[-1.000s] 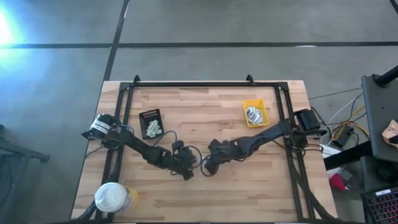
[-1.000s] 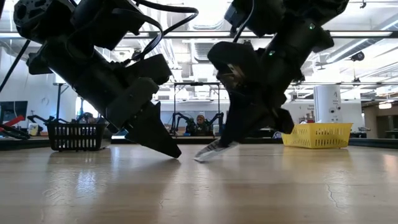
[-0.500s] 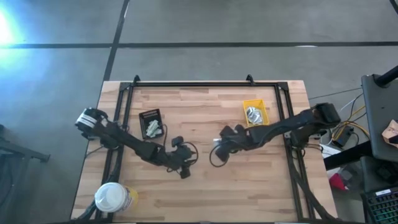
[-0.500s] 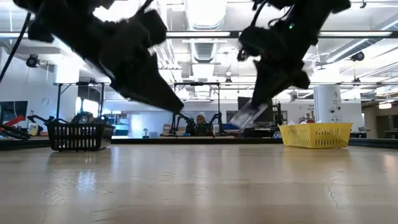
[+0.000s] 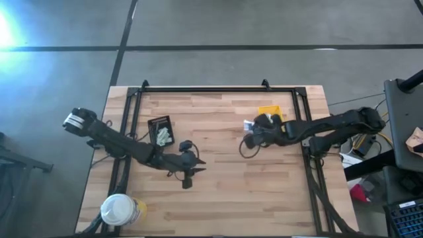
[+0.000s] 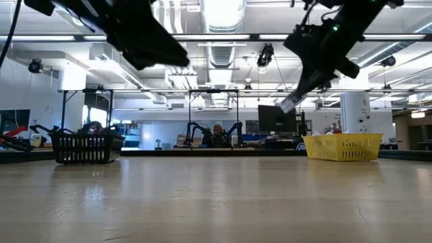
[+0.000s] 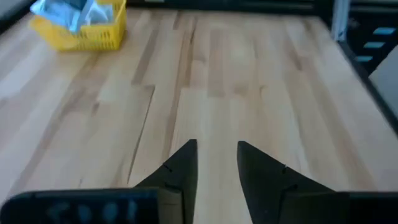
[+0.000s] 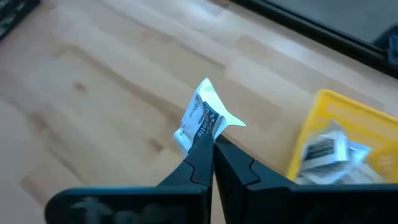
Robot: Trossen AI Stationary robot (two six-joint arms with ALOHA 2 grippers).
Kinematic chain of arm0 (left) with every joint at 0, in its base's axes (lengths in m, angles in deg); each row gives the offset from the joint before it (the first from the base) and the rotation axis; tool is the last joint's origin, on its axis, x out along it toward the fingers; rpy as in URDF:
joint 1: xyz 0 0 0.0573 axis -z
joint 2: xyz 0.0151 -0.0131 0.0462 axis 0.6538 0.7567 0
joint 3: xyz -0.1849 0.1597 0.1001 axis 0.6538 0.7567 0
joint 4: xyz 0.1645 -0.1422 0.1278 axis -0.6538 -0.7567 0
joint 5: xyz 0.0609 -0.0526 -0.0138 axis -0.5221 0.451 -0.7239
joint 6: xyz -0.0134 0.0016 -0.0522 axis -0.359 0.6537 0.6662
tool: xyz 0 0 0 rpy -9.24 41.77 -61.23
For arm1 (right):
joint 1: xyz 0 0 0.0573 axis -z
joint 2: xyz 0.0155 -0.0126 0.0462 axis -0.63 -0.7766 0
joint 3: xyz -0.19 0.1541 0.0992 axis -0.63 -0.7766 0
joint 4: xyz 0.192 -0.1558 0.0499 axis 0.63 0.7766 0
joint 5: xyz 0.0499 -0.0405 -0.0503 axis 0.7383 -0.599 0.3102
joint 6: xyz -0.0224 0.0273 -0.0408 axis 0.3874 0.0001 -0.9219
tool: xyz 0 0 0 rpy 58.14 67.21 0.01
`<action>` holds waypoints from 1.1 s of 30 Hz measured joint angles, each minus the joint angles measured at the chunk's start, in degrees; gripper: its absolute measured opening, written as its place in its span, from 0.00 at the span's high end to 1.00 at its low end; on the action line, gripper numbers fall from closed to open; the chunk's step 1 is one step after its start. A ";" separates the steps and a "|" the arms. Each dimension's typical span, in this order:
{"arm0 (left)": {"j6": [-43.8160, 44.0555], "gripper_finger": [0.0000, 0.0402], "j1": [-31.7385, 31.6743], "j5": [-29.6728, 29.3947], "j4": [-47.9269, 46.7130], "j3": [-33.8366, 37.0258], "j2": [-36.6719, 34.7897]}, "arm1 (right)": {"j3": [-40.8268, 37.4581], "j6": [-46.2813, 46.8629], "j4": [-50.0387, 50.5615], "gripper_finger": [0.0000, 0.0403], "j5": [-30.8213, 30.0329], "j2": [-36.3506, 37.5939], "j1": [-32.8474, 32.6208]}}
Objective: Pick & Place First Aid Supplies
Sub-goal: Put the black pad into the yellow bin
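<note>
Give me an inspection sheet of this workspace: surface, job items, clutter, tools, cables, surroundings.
Surface: wooden table inside a black frame.
Job's things: packets in the yellow bin; more on the black tray; one white packet in the right tool.
Clutter: white-lidded tub at the near left corner.
Grippers: right tool shut on the packet, raised beside the bin; left tool slightly open, empty, above mid-table.
Cables: loops along both arms; a bundle off the table's right side.
Surroundings: grey floor; a lab with a distant person.
</note>
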State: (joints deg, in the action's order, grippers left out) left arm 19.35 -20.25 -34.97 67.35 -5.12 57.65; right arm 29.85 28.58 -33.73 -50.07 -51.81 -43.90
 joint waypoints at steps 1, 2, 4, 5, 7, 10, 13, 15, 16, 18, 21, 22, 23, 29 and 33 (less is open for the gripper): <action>-0.48 0.74 0.00 0.28 0.09 0.19 -0.88 | -1.10 0.37 -0.24 0.98 -0.41 1.00 0.71; -0.94 0.75 -0.02 0.48 -0.06 0.46 -1.70 | -2.14 0.82 -0.92 0.98 -0.50 2.18 1.47; -1.65 0.77 -0.11 0.80 0.04 0.71 -3.12 | -4.57 2.39 -1.70 0.98 -1.44 4.39 2.89; -1.99 0.79 -0.13 0.89 0.18 1.12 -3.92 | -5.71 3.65 -1.74 0.98 -1.96 5.49 3.66; -2.54 0.82 -0.25 1.10 0.04 1.91 -5.39 | -7.91 6.22 -2.20 0.98 -3.20 7.56 5.26; -2.60 0.87 -0.60 2.24 1.01 3.85 -7.86 | -11.13 10.34 -2.53 0.98 -4.88 10.56 7.46; -2.60 0.93 -1.05 3.48 3.54 6.21 -10.39 | -13.89 13.36 -2.40 0.98 -5.08 13.33 9.51; -2.58 0.98 -1.36 4.15 5.72 8.07 -12.08 | -15.50 14.75 -2.82 0.98 -5.19 15.06 10.73; -2.55 0.99 -1.48 4.48 6.51 8.95 -13.02 | -16.40 15.43 -2.78 0.98 -5.13 15.68 11.21; -2.42 0.99 -1.76 5.12 7.43 10.79 -15.03 | -18.05 16.80 -3.42 0.98 -4.82 16.84 12.34; -2.48 0.99 -1.84 5.85 9.71 13.61 -18.29 | -20.34 18.93 -3.24 0.98 -4.37 17.93 13.55; -2.48 1.00 -1.84 5.84 10.15 14.45 -19.38 | -21.05 19.44 -3.42 0.98 -4.27 18.19 13.79; -2.49 1.00 -1.84 5.88 10.73 15.18 -20.58 | -21.58 19.71 -3.08 0.98 -3.99 18.43 14.02; -2.38 1.00 -1.86 5.83 10.78 19.40 -28.54 | -21.87 19.12 -3.45 0.98 -2.71 18.24 14.09; -2.64 1.00 -1.88 5.77 10.92 21.28 -33.35 | -21.85 18.67 -3.00 0.98 -2.56 18.51 14.81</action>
State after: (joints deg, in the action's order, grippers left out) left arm 16.71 -22.13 -29.19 78.27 16.16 24.30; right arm 8.00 47.24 -36.73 -52.63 -33.30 -29.09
